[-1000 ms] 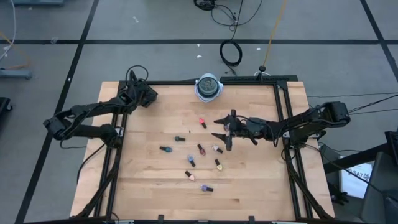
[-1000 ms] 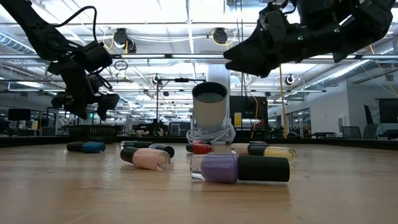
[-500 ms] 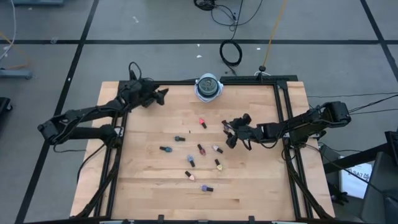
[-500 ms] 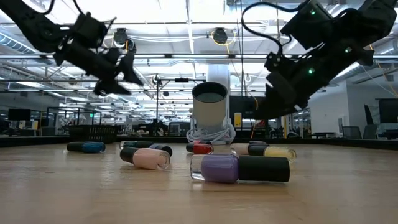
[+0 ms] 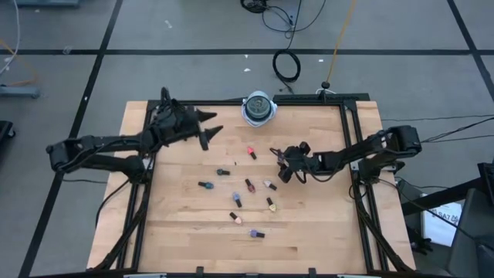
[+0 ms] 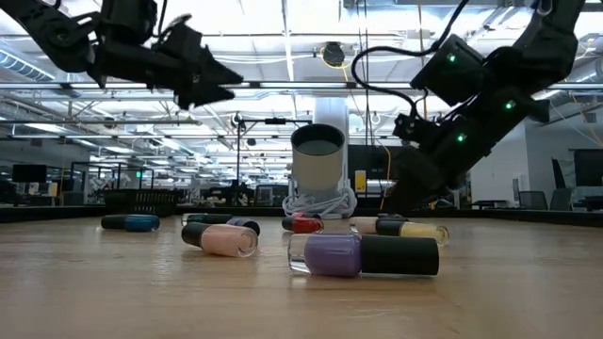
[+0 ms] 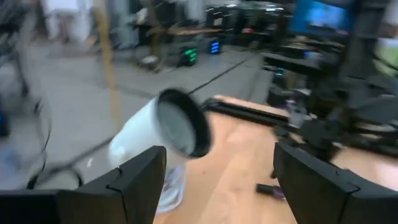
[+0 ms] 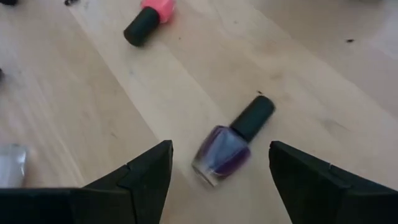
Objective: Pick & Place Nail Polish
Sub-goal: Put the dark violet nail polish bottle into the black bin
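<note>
above purple polish point(image 8: 231, 142) — right gripper point(image 8: 219, 163) open

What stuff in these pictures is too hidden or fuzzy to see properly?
- Inside the white cup: the high view is too small, the low view looks from the side, and the left wrist view is blurred.
- Colours of the nail polish bottles: several are too tiny in the high view.
- Back bottles in the low view: the purple bottle and pink bottle partly hide them.
- A silvery thing: cut off by the right wrist view's edge.
</note>
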